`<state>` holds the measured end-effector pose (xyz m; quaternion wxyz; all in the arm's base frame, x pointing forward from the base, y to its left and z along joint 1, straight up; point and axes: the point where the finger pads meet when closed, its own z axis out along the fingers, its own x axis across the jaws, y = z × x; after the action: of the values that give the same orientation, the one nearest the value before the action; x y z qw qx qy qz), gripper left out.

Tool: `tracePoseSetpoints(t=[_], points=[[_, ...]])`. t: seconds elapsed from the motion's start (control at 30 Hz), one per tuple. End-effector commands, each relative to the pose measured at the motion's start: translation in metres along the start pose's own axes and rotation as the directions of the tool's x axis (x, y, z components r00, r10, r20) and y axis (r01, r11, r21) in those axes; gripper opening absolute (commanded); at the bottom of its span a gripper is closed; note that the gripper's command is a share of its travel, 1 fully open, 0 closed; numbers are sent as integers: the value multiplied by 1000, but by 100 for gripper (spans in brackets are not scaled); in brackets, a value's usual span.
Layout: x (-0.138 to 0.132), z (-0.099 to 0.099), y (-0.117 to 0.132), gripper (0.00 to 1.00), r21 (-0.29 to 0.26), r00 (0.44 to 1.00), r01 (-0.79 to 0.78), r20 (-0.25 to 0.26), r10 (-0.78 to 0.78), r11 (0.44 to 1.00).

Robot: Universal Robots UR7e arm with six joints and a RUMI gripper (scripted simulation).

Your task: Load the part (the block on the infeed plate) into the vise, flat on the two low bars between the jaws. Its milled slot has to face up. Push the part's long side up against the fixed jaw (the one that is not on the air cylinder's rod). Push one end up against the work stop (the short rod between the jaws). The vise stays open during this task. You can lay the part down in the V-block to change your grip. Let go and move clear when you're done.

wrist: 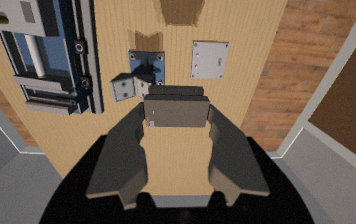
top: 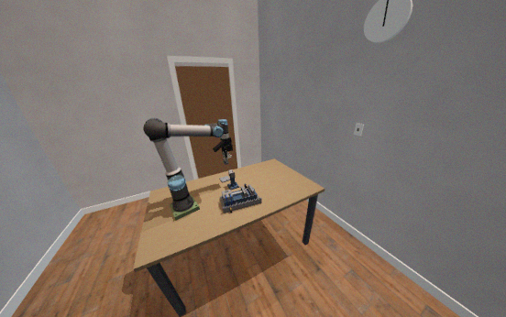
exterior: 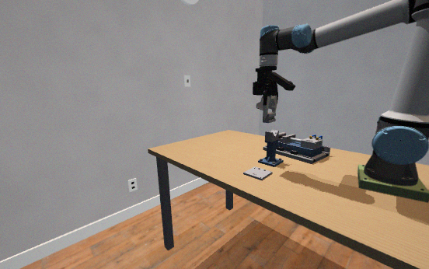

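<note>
Claw (top: pixel 225 156) (exterior: pixel 269 110) (wrist: pixel 175 104): closed on the part (top: pixel 225 161) (exterior: pixel 269 117) (wrist: pixel 176 113), above the V-block (top: pixel 232 172) (exterior: pixel 271 136) (wrist: pixel 123 87) | slot facing probably unsettled; my view's poor | risk: descending misaligned, I could clip the V-block's edge; the part might twist in my grip

Seen from where I stand, open air surrounds the gripper (top: pixel 225 161) (exterior: pixel 269 120) (wrist: pixel 175 104) above the table. Below it, the V-block stand (top: pixel 232 180) (exterior: pixel 271 152) (wrist: pixel 131 86) rises in the way, with the vise (top: pixel 240 198) (exterior: pixel 301 148) (wrist: pixel 57 65) just beside; the infeed plate (top: pixel 224 180) (exterior: pixel 258 172) (wrist: pixel 209 59) lies open from above.
</note>
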<state>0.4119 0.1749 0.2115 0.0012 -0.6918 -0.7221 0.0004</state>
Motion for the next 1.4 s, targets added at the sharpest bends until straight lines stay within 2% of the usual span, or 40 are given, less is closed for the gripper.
tracePoseSetpoints(t=[0.0, 0.7, 1.37], points=[[-3, -1, 1, 0, -2, 997, -79, 1, 79, 997], [-14, -1, 4, 0, -2, 949, -316, 0, 316, 949], [-25, -1, 7, 0, -1, 843, -539, 0, 539, 843]])
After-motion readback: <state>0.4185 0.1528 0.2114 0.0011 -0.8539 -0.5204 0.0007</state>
